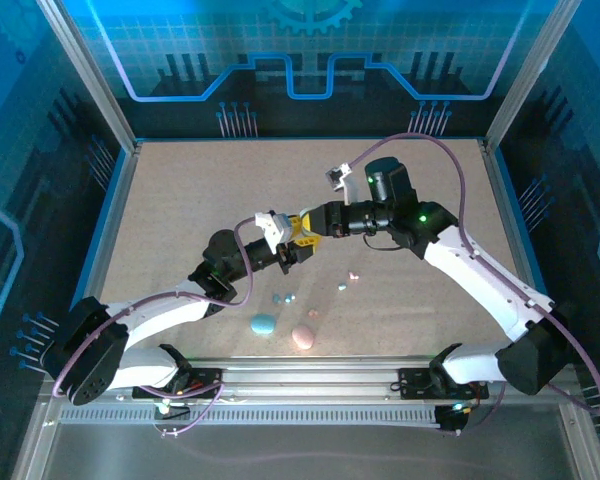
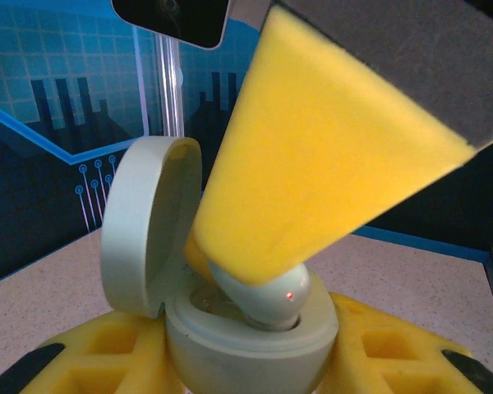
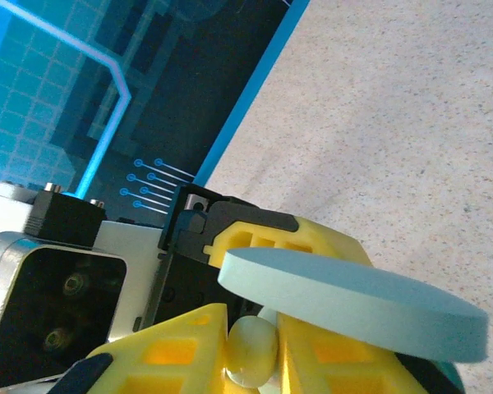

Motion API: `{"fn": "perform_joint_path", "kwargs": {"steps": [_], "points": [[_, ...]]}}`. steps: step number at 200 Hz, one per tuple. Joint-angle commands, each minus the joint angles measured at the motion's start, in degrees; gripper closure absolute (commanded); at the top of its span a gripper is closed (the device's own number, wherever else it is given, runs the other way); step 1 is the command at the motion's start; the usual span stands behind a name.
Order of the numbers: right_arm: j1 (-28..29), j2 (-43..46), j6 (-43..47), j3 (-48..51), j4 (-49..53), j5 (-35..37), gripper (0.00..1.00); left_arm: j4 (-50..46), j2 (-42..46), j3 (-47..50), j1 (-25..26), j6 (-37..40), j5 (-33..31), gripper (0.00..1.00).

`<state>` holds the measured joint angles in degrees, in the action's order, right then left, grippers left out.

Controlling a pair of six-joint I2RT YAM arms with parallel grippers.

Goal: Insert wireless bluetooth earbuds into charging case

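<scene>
My left gripper (image 1: 288, 252) is shut on a pale teal-grey charging case (image 2: 246, 349), held above the table with its lid (image 2: 144, 238) open. A matching earbud (image 2: 275, 295) sits tilted in one socket, a red light glowing on it. My right gripper (image 1: 303, 232) is part open around that earbud (image 3: 251, 345), which is between its yellow fingers (image 3: 164, 357). One of those fingers (image 2: 329, 156) looms over the case in the left wrist view. The case's other socket is mostly hidden.
On the table below lie a blue case (image 1: 263, 323) and a pink case (image 1: 302, 338). Loose buds are scattered nearby: two blue (image 1: 277, 298), a teal one (image 1: 342, 286), and pink ones (image 1: 353, 275).
</scene>
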<state>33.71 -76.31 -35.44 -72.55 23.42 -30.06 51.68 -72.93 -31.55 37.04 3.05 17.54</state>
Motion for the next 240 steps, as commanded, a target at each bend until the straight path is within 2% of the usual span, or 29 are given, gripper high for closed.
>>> {"fn": "perform_joint_path", "kwargs": {"steps": [1, 150, 192, 240], "points": [[0.8, -1.0, 1.9, -1.5, 4.6, 4.5, 0.74, 4.8, 0.8, -0.7, 0.6, -0.5, 0.2, 0.67], [1.0, 2.1, 2.2, -2.6, 6.6, 6.1, 0.66, 4.4, 1.3, 0.1, 0.6, -0.7, -0.5, 0.66], [1.0, 2.4, 3.1, -2.9, 8.6, 3.4, 0.68, 4.0, 1.5, 0.2, 0.6, -0.6, -0.8, 0.66], [1.0, 8.2, 4.1, 0.5, 2.5, 0.4, 0.68, 3.4, 2.1, 0.5, 0.6, 0.0, -1.6, 0.66]]}}
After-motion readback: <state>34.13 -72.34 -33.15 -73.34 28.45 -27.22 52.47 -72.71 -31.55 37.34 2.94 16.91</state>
